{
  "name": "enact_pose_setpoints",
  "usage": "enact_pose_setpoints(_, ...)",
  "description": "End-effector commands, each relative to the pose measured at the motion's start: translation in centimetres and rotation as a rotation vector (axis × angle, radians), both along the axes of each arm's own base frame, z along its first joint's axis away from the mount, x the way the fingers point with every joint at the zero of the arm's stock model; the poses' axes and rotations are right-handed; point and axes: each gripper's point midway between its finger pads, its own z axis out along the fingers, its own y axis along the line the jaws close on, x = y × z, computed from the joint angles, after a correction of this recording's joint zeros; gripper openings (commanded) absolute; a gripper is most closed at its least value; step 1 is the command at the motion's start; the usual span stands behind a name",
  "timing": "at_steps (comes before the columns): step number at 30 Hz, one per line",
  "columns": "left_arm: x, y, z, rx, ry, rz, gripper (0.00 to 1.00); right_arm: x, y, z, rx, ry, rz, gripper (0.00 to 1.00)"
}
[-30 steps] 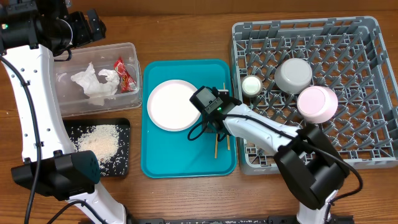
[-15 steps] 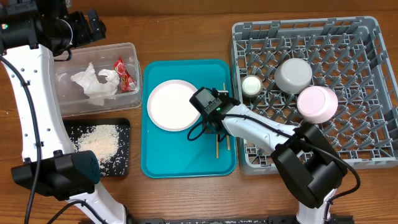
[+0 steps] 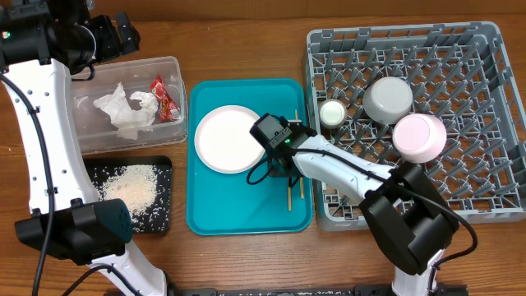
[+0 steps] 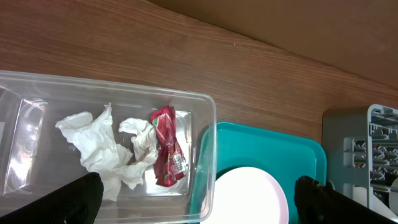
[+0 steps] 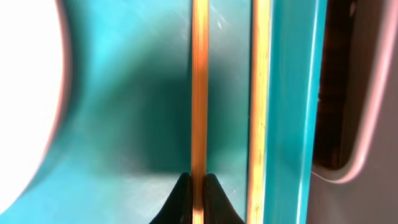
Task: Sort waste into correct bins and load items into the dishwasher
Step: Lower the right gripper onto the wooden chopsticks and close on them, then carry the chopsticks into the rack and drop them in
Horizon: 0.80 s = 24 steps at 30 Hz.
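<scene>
My right gripper [image 3: 285, 170] [image 5: 198, 186] is shut on one wooden chopstick [image 5: 199, 93] lying on the teal tray [image 3: 246, 210]. The second chopstick [image 5: 259, 93] lies just to its right by the tray's rim. The white plate [image 3: 228, 138] sits on the tray to the left. My left gripper [image 3: 113, 37] [image 4: 199, 208] is open and empty above the clear tub [image 3: 177, 66], which holds white napkins [image 3: 123, 111] and a red wrapper [image 3: 164, 97]. The black tray [image 3: 164, 218] holds rice scraps [image 3: 131, 185]. The grey rack [image 3: 485, 99] holds a white cup [image 3: 332, 113], grey bowl [image 3: 388, 99] and pink bowl [image 3: 419, 136].
The rack's left wall [image 5: 360, 93] stands close beside the teal tray's right rim [image 5: 292, 93]. The left wrist view shows the tub's rim [image 4: 208, 149], the napkins [image 4: 99, 149], the wrapper [image 4: 166, 146] and the plate [image 4: 252, 196]. Bare wood lies behind the tub and tray.
The near end of the held chopstick has shifted slightly to the right on the teal tray. The left arm has not moved.
</scene>
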Motion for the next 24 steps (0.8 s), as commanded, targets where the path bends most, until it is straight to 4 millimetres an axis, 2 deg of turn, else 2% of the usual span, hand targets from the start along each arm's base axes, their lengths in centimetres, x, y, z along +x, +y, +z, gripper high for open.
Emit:
enact_pose_setpoints(1,0.0,-0.1,0.6,0.002,-0.013,0.006,1.0,1.9,1.6,6.2,0.101,-0.123,0.022,0.04)
enact_pose_setpoints(3,0.0,-0.1,0.6,0.002,-0.013,0.006,1.0,2.1,1.7,8.4,0.118,-0.164,0.066,0.04)
enact_pose_setpoints(6,0.0,-0.1,0.6,0.002,-0.013,0.006,1.0,2.2,1.1,10.4,0.124,-0.197,0.101,0.04)
enact_pose_setpoints(13,0.0,-0.1,0.6,0.002,-0.013,0.006,1.0,3.7,-4.0,14.2,0.093,-0.259,0.079,0.04)
enact_pose_setpoints(20,0.0,-0.1,0.6,0.002,-0.013,0.006,1.0,4.5,-10.9,13.8,0.001,-0.194,0.017,0.04)
enact_pose_setpoints(24,0.0,-0.1,0.6,0.002,-0.013,0.006,1.0,4.9,-13.1,13.6,-0.039,-0.174,0.056,0.04)
